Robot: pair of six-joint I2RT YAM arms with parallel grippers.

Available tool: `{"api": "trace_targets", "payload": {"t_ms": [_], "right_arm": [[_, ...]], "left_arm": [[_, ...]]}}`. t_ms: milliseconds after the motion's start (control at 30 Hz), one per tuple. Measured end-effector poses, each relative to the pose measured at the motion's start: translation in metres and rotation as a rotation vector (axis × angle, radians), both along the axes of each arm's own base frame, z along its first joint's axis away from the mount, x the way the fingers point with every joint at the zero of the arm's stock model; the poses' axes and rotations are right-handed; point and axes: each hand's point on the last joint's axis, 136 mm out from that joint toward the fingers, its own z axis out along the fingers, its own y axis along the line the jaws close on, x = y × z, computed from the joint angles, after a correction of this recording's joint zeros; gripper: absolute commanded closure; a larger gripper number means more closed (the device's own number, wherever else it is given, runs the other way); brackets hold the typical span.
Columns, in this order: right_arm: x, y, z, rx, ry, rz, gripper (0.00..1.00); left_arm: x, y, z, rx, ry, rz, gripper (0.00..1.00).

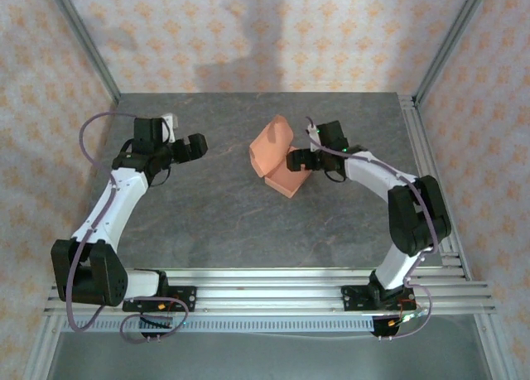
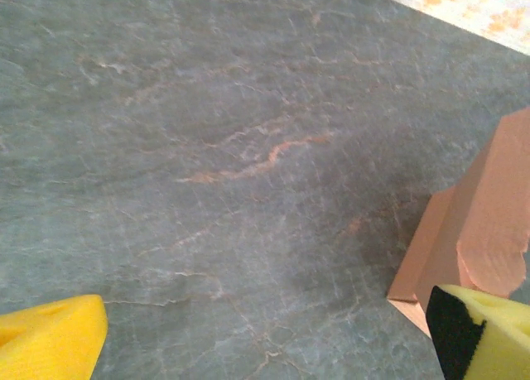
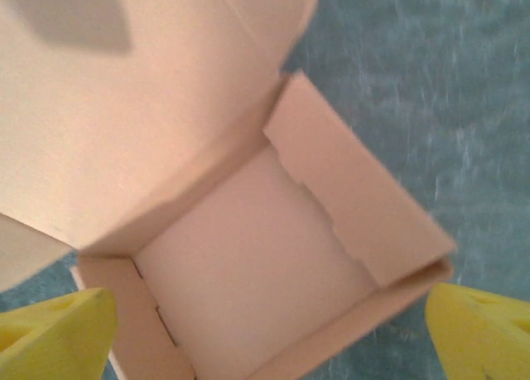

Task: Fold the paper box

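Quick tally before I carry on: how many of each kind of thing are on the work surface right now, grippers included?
Salmon-orange cardboard paper box, partly folded, top open: 1
Two-finger grippers with yellow pads: 2 (left gripper and right gripper, both open)
Grey stone-patterned table: 1
Total: 4

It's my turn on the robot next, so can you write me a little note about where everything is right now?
Left tool: open, holding nothing, over the bare table to the left of the paper box.
Right tool: open, right at the box, with its pads on either side of the open mouth, not clamped.
Box: mid-table, walls standing, hollow inside, big lid flap up.
Done: the sheet is shaped into a box body.
Left: probably folding the lid flap down and closing it.
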Motion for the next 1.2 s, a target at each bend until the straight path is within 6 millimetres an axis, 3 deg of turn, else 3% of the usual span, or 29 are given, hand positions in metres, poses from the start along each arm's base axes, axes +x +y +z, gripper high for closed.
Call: {"api": "trace_targets", "payload": {"t_ms": [100,200,333,500,600,867,1033,1200], "right_arm": [[0.023,-0.004,0.014,-0.042,-0.031,0.08,0.14],[0.036,-0.007,0.012,-0.104,-0.038,0.177,0.26],[0.039,-0.006,-0.006,-0.152,0.027,0.324,0.48],[0.04,-0.001,-0.032,-0.178,0.134,0.454,0.6],[0.034,-0.002,-0.044,-0.188,0.185,0.494,0.62],[0.029,-0.003,-0.045,-0.2,0.207,0.524,0.66],[0.028,-0.004,-0.046,-0.2,0.206,0.52,0.66],[0.028,-0.005,-0.046,-0.206,0.196,0.516,0.66]], "left_arm": [[-0.003,-0.015,-0.001,-0.002,-0.002,-0.054,0.0],[-0.007,-0.027,-0.007,-0.006,0.001,-0.095,0.0],[-0.014,-0.032,-0.023,-0.009,0.035,-0.111,0.0],[-0.016,-0.035,-0.027,-0.008,0.044,-0.12,0.0],[-0.017,-0.036,-0.027,-0.007,0.044,-0.123,0.0],[-0.015,-0.04,-0.027,-0.011,0.038,-0.134,0.0],[-0.017,-0.08,-0.032,-0.028,0.028,-0.258,0.0],[-0.009,-0.118,-0.028,-0.088,-0.007,-0.354,0.09]]}}
